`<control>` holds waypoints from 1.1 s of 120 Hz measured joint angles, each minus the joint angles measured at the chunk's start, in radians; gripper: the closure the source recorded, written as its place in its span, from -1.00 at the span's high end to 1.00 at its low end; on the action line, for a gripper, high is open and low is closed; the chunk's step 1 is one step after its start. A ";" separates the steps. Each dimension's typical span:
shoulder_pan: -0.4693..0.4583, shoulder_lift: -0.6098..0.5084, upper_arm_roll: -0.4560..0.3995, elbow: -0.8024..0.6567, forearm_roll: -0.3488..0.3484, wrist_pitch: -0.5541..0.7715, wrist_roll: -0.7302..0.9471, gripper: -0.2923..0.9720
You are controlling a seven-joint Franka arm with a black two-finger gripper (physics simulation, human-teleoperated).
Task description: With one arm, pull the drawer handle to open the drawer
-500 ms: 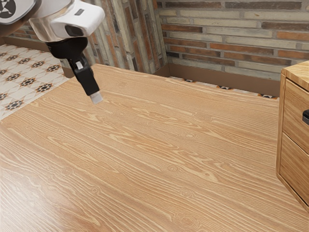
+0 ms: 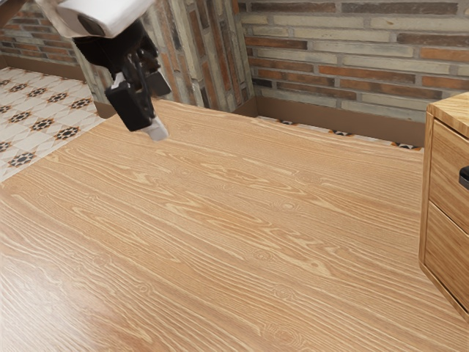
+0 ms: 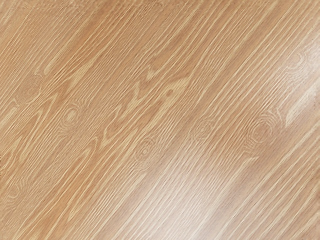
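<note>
A light wooden cabinet stands at the exterior view's right edge with two drawer fronts, one above the other. The upper drawer carries a black handle, cut off by the frame edge, and its front looks flush with the cabinet. My gripper hangs above the table at the exterior view's upper left, far from the cabinet. Its black fingers with pale tips stand apart with nothing between them. The wrist view looks down on bare wood-grain tabletop.
The wide wooden table stretches between my hand and the cabinet. A brick wall runs along the back, and patterned floor tiles lie beyond the table at the exterior view's left.
My hand has risen slightly and turned about its axis, so both fingers now show side by side. The cabinet and drawer have not moved.
</note>
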 joint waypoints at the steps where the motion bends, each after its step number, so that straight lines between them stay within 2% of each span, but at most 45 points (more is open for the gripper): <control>1: -0.003 -0.009 -0.005 -0.007 -0.001 0.000 0.007 0.54; 6: -0.009 -0.046 -0.047 -0.040 0.000 0.003 0.039 0.54; 12: 0.034 -0.072 -0.156 -0.061 0.015 0.007 0.074 0.54; 27: 0.264 -0.124 -0.494 -0.076 0.030 0.025 0.151 0.54; 36: 0.303 -0.114 -0.579 -0.075 0.029 0.042 0.190 0.54; 61: 0.226 -0.044 -0.607 -0.074 0.028 0.136 0.279 0.54; 85: 0.210 0.032 -0.618 -0.074 0.038 0.234 0.342 0.54; 104: 0.131 0.080 -0.619 -0.067 0.082 0.297 0.383 0.54; 132: 0.105 0.145 -0.641 -0.039 0.100 0.376 0.426 0.54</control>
